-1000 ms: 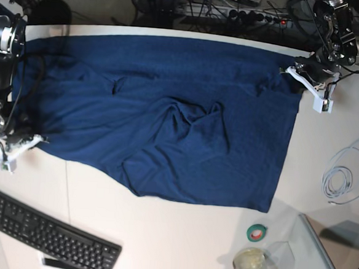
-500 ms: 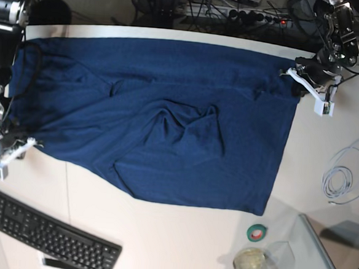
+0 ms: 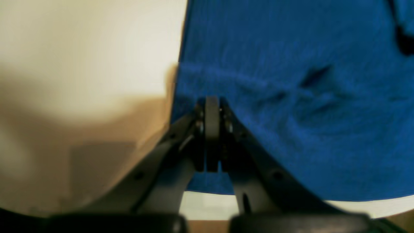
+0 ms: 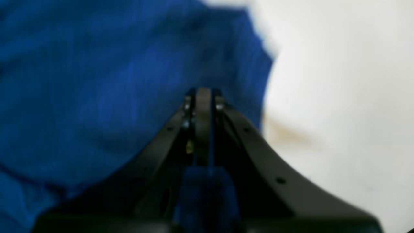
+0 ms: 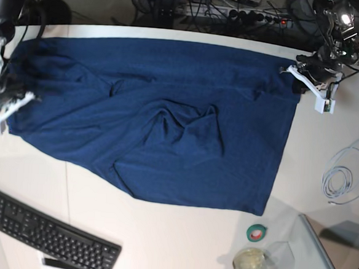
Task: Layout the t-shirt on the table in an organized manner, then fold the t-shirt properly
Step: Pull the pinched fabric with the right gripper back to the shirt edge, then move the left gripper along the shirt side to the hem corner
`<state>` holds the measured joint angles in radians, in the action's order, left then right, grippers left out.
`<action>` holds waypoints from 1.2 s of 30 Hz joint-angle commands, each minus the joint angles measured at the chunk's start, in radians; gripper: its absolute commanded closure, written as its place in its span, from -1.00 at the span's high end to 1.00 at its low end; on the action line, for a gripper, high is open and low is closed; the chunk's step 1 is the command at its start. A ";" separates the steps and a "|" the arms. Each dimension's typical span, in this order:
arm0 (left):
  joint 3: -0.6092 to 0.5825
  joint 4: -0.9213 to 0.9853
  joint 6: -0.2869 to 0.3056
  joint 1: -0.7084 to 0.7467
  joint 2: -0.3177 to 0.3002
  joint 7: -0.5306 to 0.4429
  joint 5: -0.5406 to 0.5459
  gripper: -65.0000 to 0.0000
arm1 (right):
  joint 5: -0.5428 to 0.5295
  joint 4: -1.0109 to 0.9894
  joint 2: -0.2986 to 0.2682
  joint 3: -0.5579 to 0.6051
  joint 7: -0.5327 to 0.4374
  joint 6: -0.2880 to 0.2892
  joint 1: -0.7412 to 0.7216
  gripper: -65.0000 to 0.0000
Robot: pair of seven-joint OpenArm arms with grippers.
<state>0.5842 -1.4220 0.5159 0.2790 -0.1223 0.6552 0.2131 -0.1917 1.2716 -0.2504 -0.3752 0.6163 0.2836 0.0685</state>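
The dark navy t-shirt lies spread across the white table, with a bunch of wrinkles in its middle. At its far right corner, my left gripper is shut on the cloth; in the left wrist view the closed tips sit on the t-shirt by its edge. My right gripper is shut on the left edge. In the right wrist view, blue fabric shows between the closed fingers.
A black keyboard lies at the near left. A green tape roll, a glass jar and a clear tray sit at the near right. A coiled white cable lies right of the shirt.
My right gripper has moved toward the far edge and leftward, dragging the shirt's left edge with it. The left gripper has stayed almost still at the far right corner.
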 commanded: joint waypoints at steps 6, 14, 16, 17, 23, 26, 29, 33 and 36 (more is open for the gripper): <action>0.010 0.045 -0.004 -0.021 -0.023 -0.019 0.013 -1.00 | -0.001 0.003 0.003 -0.012 -0.016 -0.001 0.027 -0.95; 0.010 0.045 -0.004 0.015 -0.021 -0.019 0.013 -1.00 | 0.002 0.001 0.001 -0.012 -0.016 -0.001 0.060 -0.95; 0.012 0.043 -0.004 0.016 -0.021 -0.019 0.013 -1.00 | 0.002 0.001 0.000 -0.012 -0.016 -0.001 0.063 -0.95; 0.012 0.040 -0.004 0.018 -0.023 -0.019 0.013 -1.00 | 0.002 0.001 0.000 -0.012 -0.016 -0.001 0.063 -0.95; 0.012 -0.033 -0.004 0.018 -0.023 -0.013 0.021 -1.00 | 0.002 0.021 -0.003 -0.012 -0.016 -0.001 0.057 -0.95; 0.012 -0.101 -0.004 0.007 -0.023 -0.012 0.021 -1.00 | 0.002 0.099 -0.005 -0.012 -0.016 0.001 0.040 -0.95; 0.012 -0.159 -0.004 -0.027 -0.023 -0.005 0.021 -1.00 | 0.004 0.144 -0.005 -0.003 -0.011 0.001 -0.011 -0.93; 0.010 -0.162 -0.004 -0.122 -0.038 0.053 0.013 -1.00 | 0.004 0.047 -0.036 0.017 -0.011 0.001 -0.146 -0.93; 0.003 -0.109 -0.004 -0.225 -0.060 0.087 0.012 -1.00 | 0.004 -0.086 -0.065 0.087 -0.016 0.001 -0.256 -0.93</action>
<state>0.5858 -1.5158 0.5076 0.0647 -0.1627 0.7555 0.2127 -0.1864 1.1690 -0.3019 -0.2855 0.6197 0.2840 -0.1677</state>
